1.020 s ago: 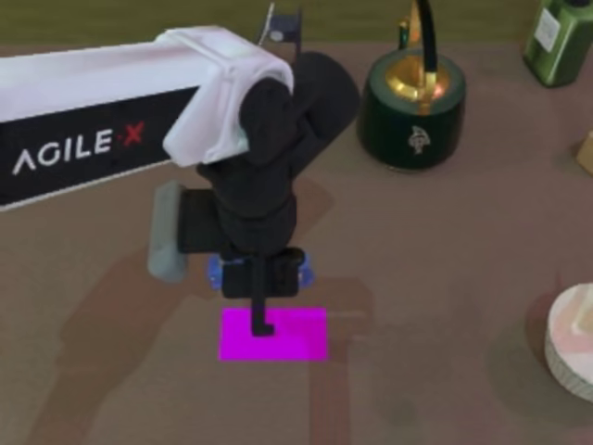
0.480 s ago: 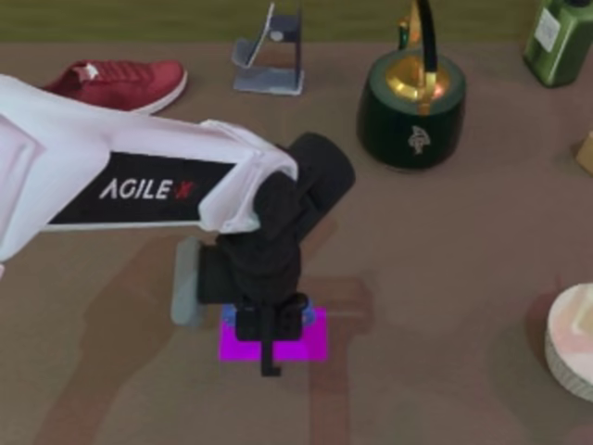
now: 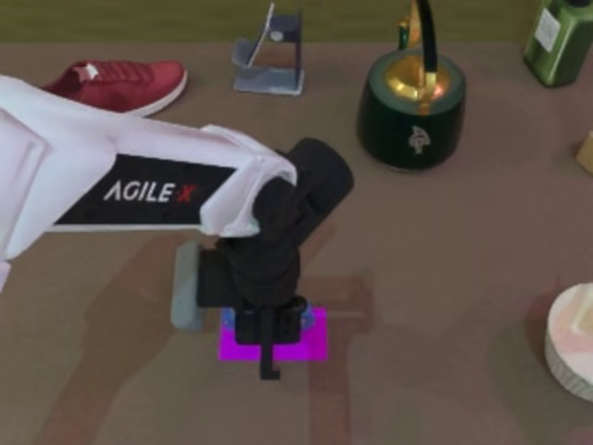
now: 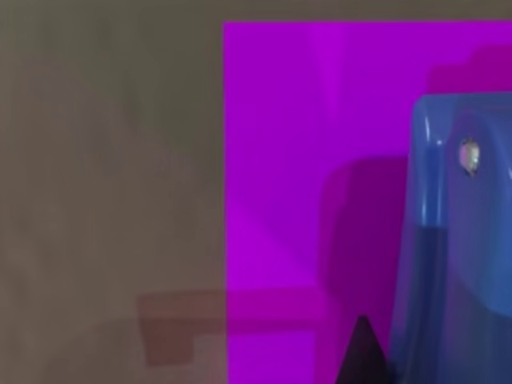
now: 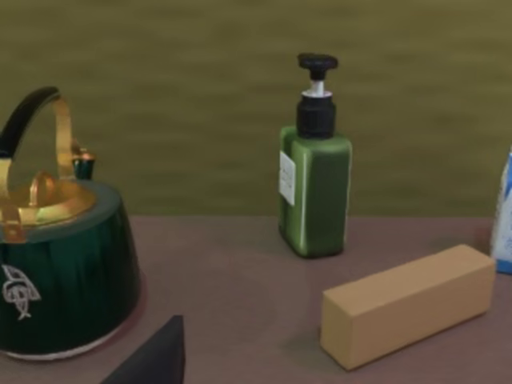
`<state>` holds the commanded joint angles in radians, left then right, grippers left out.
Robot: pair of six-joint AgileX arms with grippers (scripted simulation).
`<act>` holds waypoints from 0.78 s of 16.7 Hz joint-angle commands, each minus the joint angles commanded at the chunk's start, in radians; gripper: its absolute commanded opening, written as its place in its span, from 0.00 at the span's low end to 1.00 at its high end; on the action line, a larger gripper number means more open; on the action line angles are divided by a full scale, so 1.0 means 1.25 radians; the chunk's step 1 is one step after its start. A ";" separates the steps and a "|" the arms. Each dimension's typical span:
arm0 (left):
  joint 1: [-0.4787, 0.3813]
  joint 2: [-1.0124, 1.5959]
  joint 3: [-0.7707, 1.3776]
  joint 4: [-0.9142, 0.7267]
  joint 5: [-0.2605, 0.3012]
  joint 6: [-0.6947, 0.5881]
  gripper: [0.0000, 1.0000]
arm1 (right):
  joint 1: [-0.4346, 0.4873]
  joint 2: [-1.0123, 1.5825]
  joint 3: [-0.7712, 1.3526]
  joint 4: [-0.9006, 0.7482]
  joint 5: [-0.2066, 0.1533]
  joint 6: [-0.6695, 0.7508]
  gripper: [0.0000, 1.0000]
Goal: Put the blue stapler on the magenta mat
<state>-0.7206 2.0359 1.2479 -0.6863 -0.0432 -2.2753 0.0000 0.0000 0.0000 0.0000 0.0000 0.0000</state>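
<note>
The magenta mat (image 3: 309, 345) lies near the table's front middle. My left gripper (image 3: 268, 336) hangs straight over it, shut on the blue stapler (image 3: 225, 320), whose blue ends poke out on both sides of the black wrist. In the left wrist view the blue stapler (image 4: 462, 240) fills one side, low over the mat (image 4: 304, 160) and casting a shadow on it, with one dark fingertip (image 4: 364, 358) against its side. Whether the stapler touches the mat cannot be told. My right arm is parked outside the top view.
A red shoe (image 3: 120, 83) and a grey stand (image 3: 269, 60) sit at the back left. A dark green kettle (image 3: 412, 107), a green pump bottle (image 3: 561, 37) and a tan block (image 5: 408, 304) stand at the back right. A white round object (image 3: 574, 343) is at the right edge.
My left arm has carried the stapler toward the table's front and down, from the mat's far edge to over the mat. In the last half second it barely moved.
</note>
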 joint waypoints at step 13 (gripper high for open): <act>0.000 0.000 0.000 0.000 0.000 0.000 1.00 | 0.000 0.000 0.000 0.000 0.000 0.000 1.00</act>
<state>-0.7206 2.0359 1.2479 -0.6863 -0.0432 -2.2753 0.0000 0.0000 0.0000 0.0000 0.0000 0.0000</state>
